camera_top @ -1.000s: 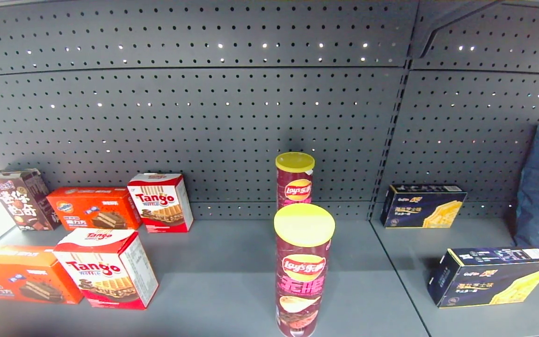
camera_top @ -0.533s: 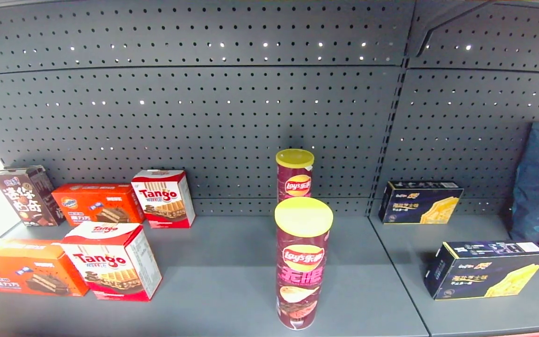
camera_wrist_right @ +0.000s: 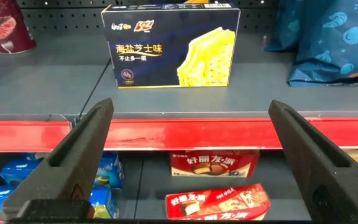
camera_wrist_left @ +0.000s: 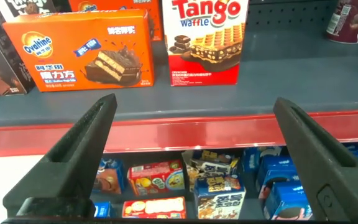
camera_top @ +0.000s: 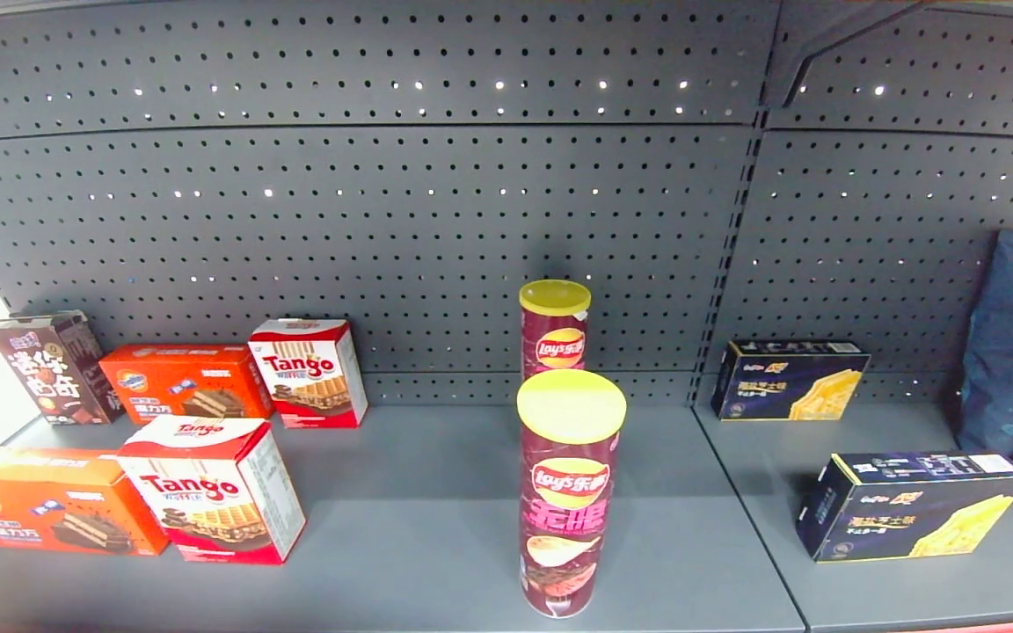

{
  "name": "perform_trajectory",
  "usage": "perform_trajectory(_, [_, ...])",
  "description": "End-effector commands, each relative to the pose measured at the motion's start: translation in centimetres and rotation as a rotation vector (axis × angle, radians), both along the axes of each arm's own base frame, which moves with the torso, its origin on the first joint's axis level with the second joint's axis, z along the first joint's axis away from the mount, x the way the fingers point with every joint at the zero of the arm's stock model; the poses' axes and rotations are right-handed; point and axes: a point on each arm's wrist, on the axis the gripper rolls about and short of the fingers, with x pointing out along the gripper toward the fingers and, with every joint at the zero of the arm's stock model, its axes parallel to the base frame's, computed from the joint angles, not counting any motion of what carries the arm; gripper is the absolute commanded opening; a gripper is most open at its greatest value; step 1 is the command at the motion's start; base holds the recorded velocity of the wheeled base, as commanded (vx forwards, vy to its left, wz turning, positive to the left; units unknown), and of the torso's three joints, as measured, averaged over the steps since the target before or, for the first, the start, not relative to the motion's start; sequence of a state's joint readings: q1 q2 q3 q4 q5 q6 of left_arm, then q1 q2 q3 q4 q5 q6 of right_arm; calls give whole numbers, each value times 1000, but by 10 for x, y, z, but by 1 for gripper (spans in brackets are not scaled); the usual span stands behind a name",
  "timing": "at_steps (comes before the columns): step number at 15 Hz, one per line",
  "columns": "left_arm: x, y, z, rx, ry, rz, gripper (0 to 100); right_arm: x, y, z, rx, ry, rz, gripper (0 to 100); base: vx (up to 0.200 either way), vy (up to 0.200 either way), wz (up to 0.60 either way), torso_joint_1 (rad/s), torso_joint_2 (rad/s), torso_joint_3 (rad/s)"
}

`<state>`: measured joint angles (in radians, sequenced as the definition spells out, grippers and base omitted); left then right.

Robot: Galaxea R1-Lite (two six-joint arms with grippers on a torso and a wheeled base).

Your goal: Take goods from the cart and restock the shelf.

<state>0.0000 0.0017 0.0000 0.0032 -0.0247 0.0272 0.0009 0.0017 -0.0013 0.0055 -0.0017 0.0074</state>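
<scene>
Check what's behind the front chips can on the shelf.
A second chips can stands upright behind the front chips can, by the pegboard back panel. The front can covers its lower part, so its base and any gap between them cannot be seen.

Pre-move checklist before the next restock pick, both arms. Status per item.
1. Left gripper fingers open, nothing held: ok.
2. Right gripper fingers open, nothing held: ok.
3. Bare stretch of grey metal shelf between the front red-and-white wafer box and the tall maroon chip can with yellow lid, room for more goods: ok.
4. That chip can upright, second can standing behind it: ok.
5. Where the cart stands relative to the arms: cannot tell.
</scene>
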Motion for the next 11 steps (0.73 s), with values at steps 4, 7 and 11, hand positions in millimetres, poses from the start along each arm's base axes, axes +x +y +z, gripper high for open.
perform_trajectory(4, [0,0,0,0,-2,0,100,0,0,0,0,3,1,100,0,0,0,0,0,0])
perform_trajectory(7, [0,0,0,0,-2,0,100,0,0,0,0,2,1,100,0,0,0,0,0,0])
perform_trajectory(11, [0,0,0,0,-2,2,100,0,0,0,0,2,1,100,0,0,0,0,0,0])
